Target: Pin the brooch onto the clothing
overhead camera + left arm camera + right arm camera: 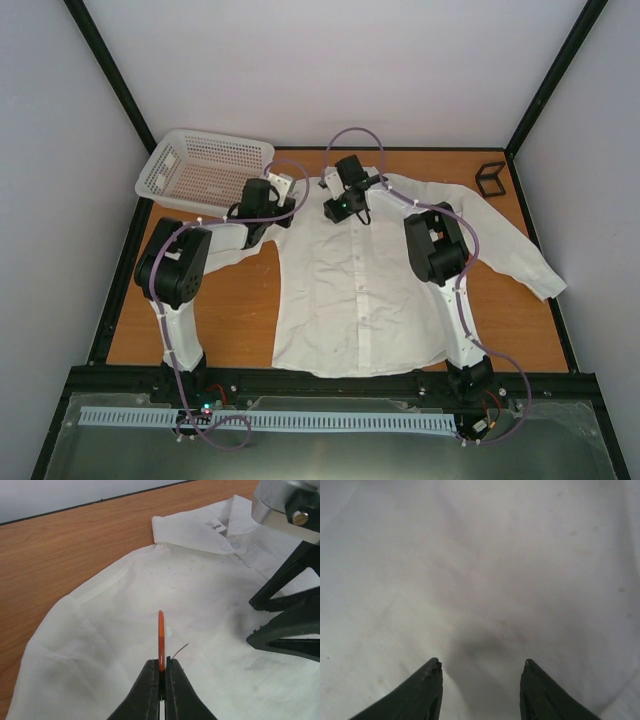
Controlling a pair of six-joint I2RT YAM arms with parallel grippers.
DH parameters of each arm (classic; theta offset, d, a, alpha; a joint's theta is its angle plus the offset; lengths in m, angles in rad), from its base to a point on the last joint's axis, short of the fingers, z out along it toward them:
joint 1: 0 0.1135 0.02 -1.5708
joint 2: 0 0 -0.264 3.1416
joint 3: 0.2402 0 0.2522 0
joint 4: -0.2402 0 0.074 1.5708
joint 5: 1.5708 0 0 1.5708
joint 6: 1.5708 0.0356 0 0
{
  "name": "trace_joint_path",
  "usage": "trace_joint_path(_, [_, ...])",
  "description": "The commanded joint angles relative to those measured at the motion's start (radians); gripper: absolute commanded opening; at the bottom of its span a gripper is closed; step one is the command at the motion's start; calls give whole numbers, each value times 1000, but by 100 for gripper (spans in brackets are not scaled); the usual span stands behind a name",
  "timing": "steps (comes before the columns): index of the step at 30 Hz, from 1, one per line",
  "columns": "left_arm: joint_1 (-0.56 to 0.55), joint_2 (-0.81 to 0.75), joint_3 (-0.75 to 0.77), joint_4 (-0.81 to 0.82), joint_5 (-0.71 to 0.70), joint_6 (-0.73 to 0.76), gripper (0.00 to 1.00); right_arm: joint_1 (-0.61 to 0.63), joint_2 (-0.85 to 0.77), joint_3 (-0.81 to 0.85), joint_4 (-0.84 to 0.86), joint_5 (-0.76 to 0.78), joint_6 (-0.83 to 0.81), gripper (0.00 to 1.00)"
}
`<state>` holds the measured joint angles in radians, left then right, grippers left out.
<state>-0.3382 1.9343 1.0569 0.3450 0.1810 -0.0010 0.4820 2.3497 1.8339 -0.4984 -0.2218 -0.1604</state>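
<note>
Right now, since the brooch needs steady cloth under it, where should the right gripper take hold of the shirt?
Probably the chest cloth beside the brooch, pinched from straight above. The shirt lies flat on the table, so only a top pinch can gather a fold, and the open right gripper faces down onto it.

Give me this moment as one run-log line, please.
left jaws: shut on brooch, upright over shirt | right jaws: open over shirt | brooch: not yet pinned

Basket [152,180] left of shirt [345,290] (cube [489,178] right)
</note>
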Motion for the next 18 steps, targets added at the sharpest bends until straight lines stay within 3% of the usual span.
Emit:
trace_joint_path(1, [5,-64,14,-25,-29,-89,1,1,42,110,-111,80,-27,49])
trace_joint_path(6, [5,-103,3,-44,-30,-140,1,12,131,261,-267,142,-14,67])
trace_joint_path(14, [5,-143,-18,-46,-58,-145,1,36,243,443,-452,200,16,73])
trace_joint_path(16, [5,-143,-18,-43,-56,-145,1,37,288,504,-511,206,26,72])
trace_joint_path(18, [5,-136,-18,-36,-50,-145,1,36,318,532,-538,211,36,59])
